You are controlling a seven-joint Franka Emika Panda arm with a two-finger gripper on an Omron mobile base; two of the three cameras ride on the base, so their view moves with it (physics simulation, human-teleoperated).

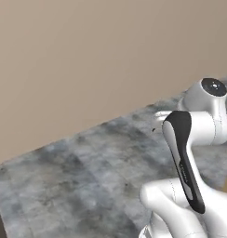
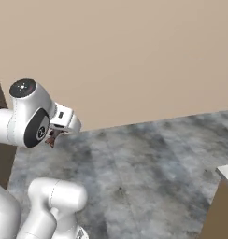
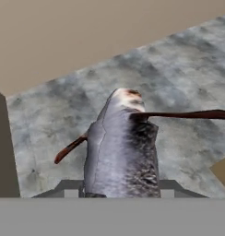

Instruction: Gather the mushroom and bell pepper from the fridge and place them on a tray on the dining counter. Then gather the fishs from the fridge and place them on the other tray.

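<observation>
A silvery-grey fish (image 3: 121, 147) with dark reddish fins stands up from the bottom of the hand view, its head end pointing away, and my gripper (image 3: 121, 192) is shut on its lower body. From the right base view the gripper (image 2: 53, 137) hangs under the white wrist, high above the floor, with a reddish bit of the fish (image 2: 51, 140) poking out below it. A corner of the dining counter (image 2: 225, 172) with its pale top and tan side shows at the lower right. The fridge, the trays, the mushroom and the bell pepper are out of view.
Grey mottled floor (image 1: 87, 172) spreads ahead to a plain beige wall (image 1: 87, 56). A dark brown upright panel (image 2: 0, 158) stands at the left behind the arm. The counter's tan side (image 3: 222, 171) edges in at the right of the hand view.
</observation>
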